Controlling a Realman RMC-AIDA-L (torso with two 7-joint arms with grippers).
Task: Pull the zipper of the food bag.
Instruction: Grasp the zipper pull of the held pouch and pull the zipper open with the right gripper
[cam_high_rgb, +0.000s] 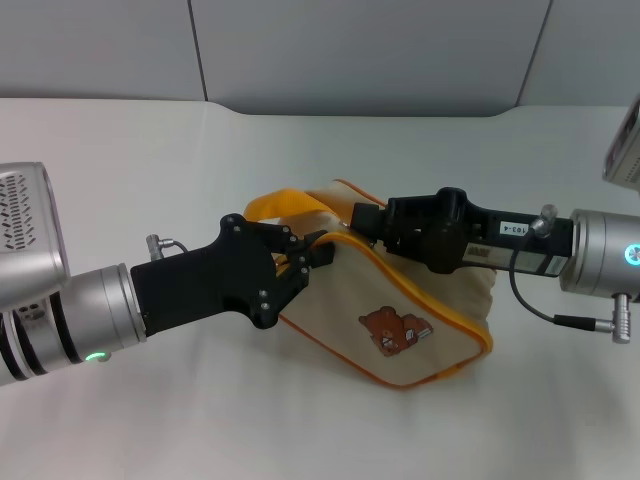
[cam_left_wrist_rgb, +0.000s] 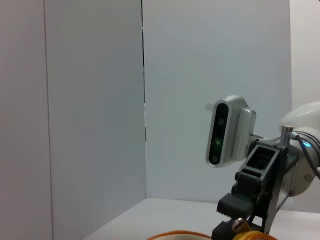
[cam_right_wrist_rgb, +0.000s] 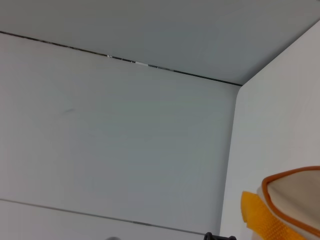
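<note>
Nearest the head camera, the left arm reaches in from about eight o'clock, and the left gripper (cam_high_rgb: 308, 255) sits at the bag's nine o'clock corner with its black fingers (cam_high_rgb: 318, 252) pinched together on the zipper (cam_high_rgb: 352, 242), the yellow band curving along the top edge. Lying on the white table (cam_high_rgb: 150, 160) at centre, the food bag (cam_high_rgb: 400, 330) shows its bear picture (cam_high_rgb: 396, 330) facing the camera and its yellow strap handle (cam_high_rgb: 282, 205) looping up toward eleven o'clock. From three o'clock the right gripper (cam_high_rgb: 372, 222) presses on the bag's top edge; whether its fingers are clamped cannot be told.
</note>
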